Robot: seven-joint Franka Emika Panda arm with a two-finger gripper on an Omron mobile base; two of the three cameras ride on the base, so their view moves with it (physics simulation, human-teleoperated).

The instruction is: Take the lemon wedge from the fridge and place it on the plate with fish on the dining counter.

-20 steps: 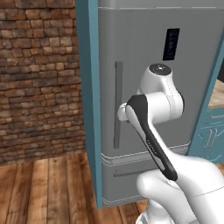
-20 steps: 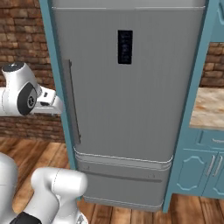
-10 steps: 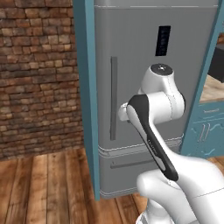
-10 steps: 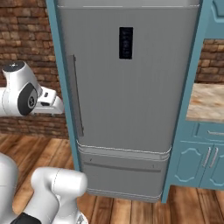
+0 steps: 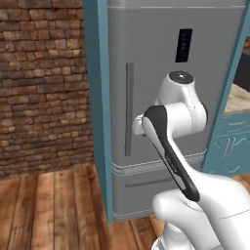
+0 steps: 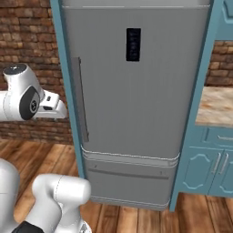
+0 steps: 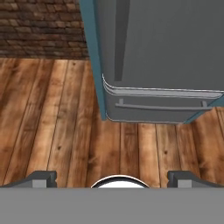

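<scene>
The fridge (image 6: 132,104) is seen shut in both base views, its grey door set between teal side panels (image 5: 100,107). The long vertical handle (image 6: 81,100) runs down the left side of the door, and the small black display panel (image 6: 133,44) sits high on it; what the panel reads cannot be made out. The bottom drawer (image 7: 159,105) is closed below a seam, with a thin horizontal bar across its front. The top of the fridge is cut off by the frame edges, and its interior is hidden behind the closed door, so the lemon wedge cannot be located from these pictures.

In the left base view much of the lower right of the door is covered by the white arm (image 5: 171,141), whose hand end is hidden behind its own links. In the hand view the gripper (image 7: 112,178) is seen spread wide, its two dark finger tips (image 7: 41,178) standing far apart at the bottom with nothing between them, pointed down at the wooden floor (image 7: 52,118) in front of the drawer. A brick wall (image 5: 44,83) lies to the left of the fridge. A beige stone counter top (image 6: 216,107) over teal cabinets (image 6: 209,168) is partly cut off at the right edge.
</scene>
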